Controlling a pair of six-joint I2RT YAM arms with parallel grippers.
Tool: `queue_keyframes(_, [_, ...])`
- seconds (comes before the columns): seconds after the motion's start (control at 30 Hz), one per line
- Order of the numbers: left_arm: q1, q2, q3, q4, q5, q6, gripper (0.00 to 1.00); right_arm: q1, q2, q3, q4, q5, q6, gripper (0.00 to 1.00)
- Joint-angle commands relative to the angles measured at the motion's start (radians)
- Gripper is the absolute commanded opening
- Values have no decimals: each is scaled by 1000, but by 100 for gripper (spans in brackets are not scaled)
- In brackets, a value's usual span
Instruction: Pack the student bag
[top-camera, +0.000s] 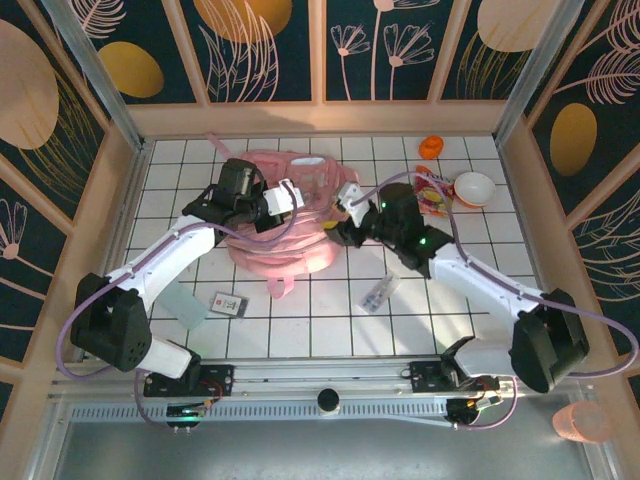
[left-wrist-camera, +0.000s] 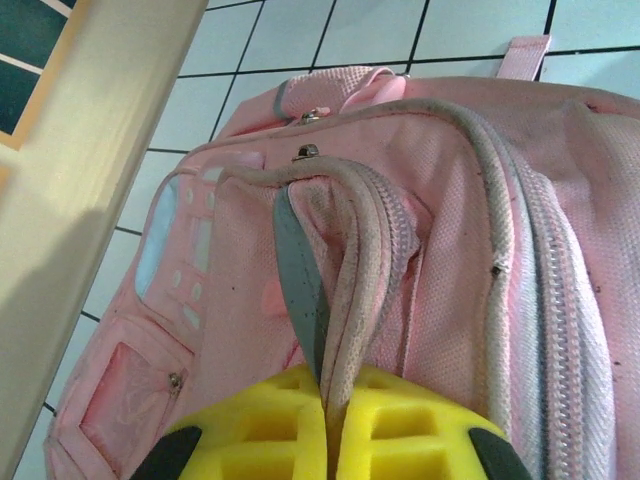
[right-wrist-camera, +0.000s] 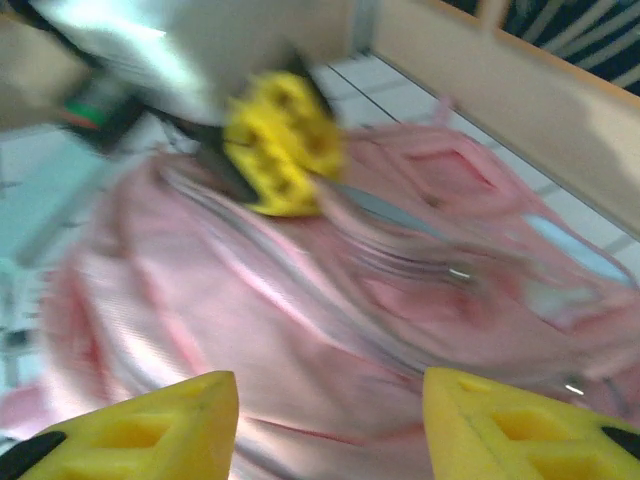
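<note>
The student bag (top-camera: 290, 252) is a pale pink backpack lying at the back middle of the tiled table. My left gripper (top-camera: 291, 197) sits at its left upper side. In the left wrist view, the left gripper (left-wrist-camera: 340, 405) is shut on the bag's (left-wrist-camera: 480, 250) zipped opening edge, pinching the grey-lined rim between the yellow pads. My right gripper (top-camera: 342, 203) hovers at the bag's right side. In the right wrist view its yellow fingers stand apart, so the right gripper (right-wrist-camera: 330, 420) is open over the blurred pink fabric (right-wrist-camera: 330, 300), with the left gripper's fingers (right-wrist-camera: 285, 150) beyond.
A card (top-camera: 230, 303) and a translucent box (top-camera: 187, 303) lie front left. A small clear packet (top-camera: 380, 293) lies front centre. An orange item (top-camera: 431, 147), a colourful packet (top-camera: 432, 190) and a white bowl (top-camera: 474, 188) sit back right. Wooden walls enclose the table.
</note>
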Motion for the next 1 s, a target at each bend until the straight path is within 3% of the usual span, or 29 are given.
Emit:
queue_keyframes(0.0, [9, -24, 89, 151, 46, -60, 0, 77, -40, -84, 161, 53, 123, 50])
queue_keyframes(0.17, [9, -18, 124, 146, 105, -87, 0, 145, 39, -124, 263, 99, 205, 49])
queue_keyframes(0.4, [9, -23, 177, 146, 166, -96, 0, 144, 146, -304, 519, 184, 340, 47])
queue_keyframes(0.53, [9, -38, 177, 145, 222, -90, 0, 146, 172, -336, 538, 184, 374, 47])
queue_keyframes(0.77, [9, -102, 50, 184, 217, -28, 0, 137, 46, -301, 383, 147, 260, 54])
queue_keyframes(0.97, [30, -146, -85, 253, 271, -6, 0, 0, -53, -163, 1, -171, 94, 58])
